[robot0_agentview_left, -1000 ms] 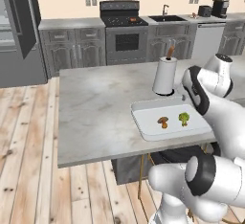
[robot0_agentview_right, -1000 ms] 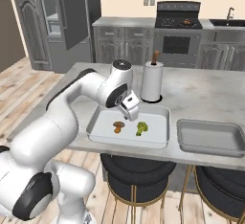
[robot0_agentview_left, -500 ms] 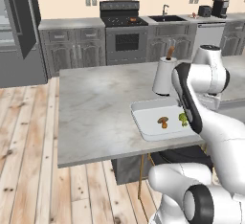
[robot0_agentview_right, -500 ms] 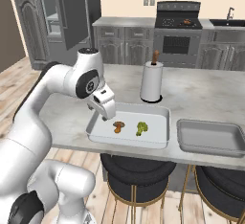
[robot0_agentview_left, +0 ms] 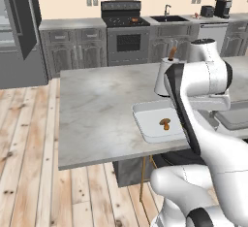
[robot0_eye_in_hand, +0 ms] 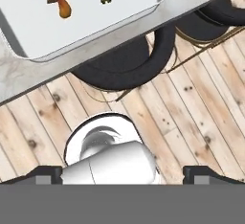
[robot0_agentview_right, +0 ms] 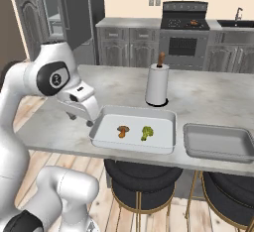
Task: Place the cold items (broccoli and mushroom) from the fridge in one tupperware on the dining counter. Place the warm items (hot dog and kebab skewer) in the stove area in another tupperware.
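On the grey marble dining counter [robot0_agentview_right: 74, 127] a white tupperware [robot0_agentview_right: 163, 119] holds the mushroom [robot0_agentview_right: 122, 131] and broccoli [robot0_agentview_right: 147, 133] side by side, apart. A second, grey tupperware [robot0_agentview_right: 218, 152] sits just beside it. The gripper [robot0_agentview_right: 82, 117] hangs off the white one's left rim, jaws spread wide, holding nothing.

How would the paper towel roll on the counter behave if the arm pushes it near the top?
The paper towel roll stands tall and upright on a narrow base, so it would probably tip. It looks light, so it may slide easily on the smooth counter.
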